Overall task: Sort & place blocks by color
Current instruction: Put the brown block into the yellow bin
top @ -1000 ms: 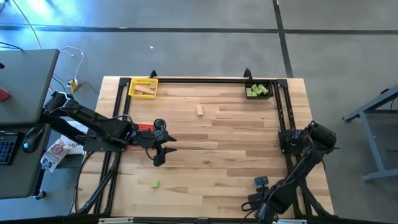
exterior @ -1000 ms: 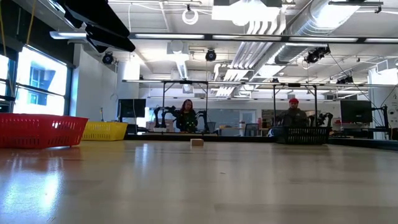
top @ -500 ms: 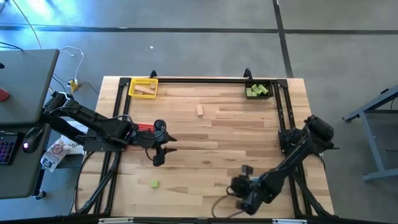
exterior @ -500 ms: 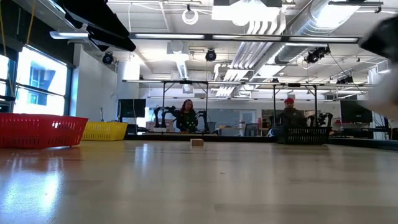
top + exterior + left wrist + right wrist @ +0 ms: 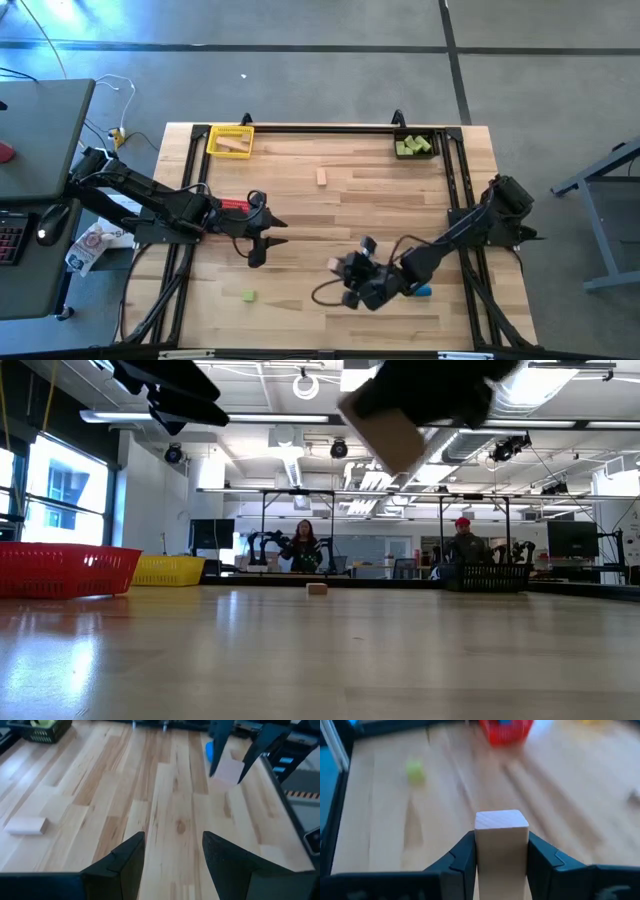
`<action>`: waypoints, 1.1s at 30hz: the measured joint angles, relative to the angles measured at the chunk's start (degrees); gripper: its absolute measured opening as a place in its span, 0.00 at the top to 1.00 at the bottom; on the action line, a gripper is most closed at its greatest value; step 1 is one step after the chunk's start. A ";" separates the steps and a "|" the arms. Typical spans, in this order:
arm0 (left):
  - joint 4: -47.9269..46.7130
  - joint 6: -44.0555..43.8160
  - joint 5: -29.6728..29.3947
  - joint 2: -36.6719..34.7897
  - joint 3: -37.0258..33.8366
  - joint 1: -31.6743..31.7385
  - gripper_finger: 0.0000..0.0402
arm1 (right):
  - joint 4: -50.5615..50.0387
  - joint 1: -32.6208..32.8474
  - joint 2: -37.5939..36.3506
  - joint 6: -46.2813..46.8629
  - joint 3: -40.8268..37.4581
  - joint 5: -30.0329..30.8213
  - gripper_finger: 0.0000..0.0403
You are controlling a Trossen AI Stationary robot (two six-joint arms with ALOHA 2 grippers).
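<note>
High view: The wooden table (image 5: 400,200) is seen with a yellow bin (image 5: 230,140) at its far left corner, holding a tan piece, and a black bin (image 5: 414,146) at its far right corner, holding light green blocks. A red bin (image 5: 232,205) is largely covered by the left arm. The left gripper (image 5: 258,240) is held above the table's left half, its fingers parted and empty. A loose tan bar (image 5: 322,177) is laid on the far middle of the table, its long axis running toward the far edge. A light green cube (image 5: 248,295) is found near the front left. The right gripper (image 5: 350,275) is stretched over the front middle; a blue block (image 5: 421,291) lies beside its arm.

Low view: A tan block (image 5: 385,432) is held high above the surface, tilted, one corner pointed downward. The red and yellow bins are seen at left, the black bin at right. Two seated persons are visible in the room behind.

Left wrist view: The left fingers (image 5: 125,862) are spread with bare table between them. The right gripper is seen farther off, clamped on the tan block above the table, the blue block just behind it.

Right wrist view: The tan block (image 5: 501,840) is pinched between both right fingers (image 5: 465,855), its long axis directed forward along them, its end grain facing outward. The green cube and red bin are blurred beyond it.
</note>
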 joint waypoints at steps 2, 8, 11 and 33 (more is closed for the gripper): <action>1.36 0.02 0.00 0.00 0.00 0.00 0.54 | 4.56 -1.37 -0.36 -5.80 0.00 0.72 0.74; 4.70 0.04 -0.01 0.00 0.00 0.00 0.54 | 18.04 -4.92 -0.60 -22.30 0.00 2.51 0.74; 5.01 0.03 0.00 0.00 0.00 0.00 0.54 | 24.20 -6.46 -0.60 -28.82 0.00 2.53 0.74; 14.30 5.62 0.00 0.00 0.00 0.00 0.54 | 41.89 -14.86 -0.60 -36.57 0.00 -11.82 0.74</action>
